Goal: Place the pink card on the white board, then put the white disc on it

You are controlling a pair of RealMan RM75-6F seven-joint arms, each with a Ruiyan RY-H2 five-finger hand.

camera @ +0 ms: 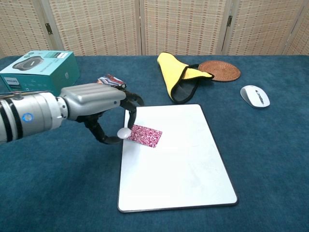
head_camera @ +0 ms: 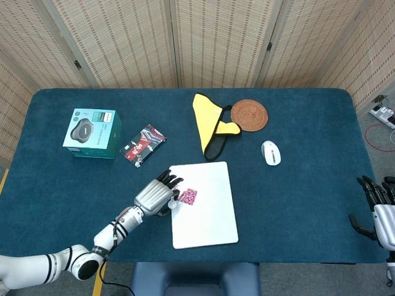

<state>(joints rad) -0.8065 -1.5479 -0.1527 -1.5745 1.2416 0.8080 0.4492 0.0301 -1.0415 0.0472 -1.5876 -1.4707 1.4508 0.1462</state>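
1. Chest view, nearest the camera: my left hand reaches in from the left with the white disc pinched between thumb and a fingertip, held at the left edge of the white board.

2. Head view, near edge of the table: my right hand sits at the far right, well apart from the work. Its fingers appear apart and nothing shows in them.

3. Just beyond the disc, the pink card already lies flat on the white board, near its upper left corner. That half of the task looks done, by my reckoning.

4. What is left, as I judge it: carry the disc the short way rightward over the card, set it down and let go. The disc is right beside the card's left end. I cannot tell whether it is already touching it.

5. Farther back on the blue table: a patterned packet and a teal box to the left, a white mouse to the right.

6. Farthest off: a yellow cloth and a woven coaster, ahead of the folding screen.
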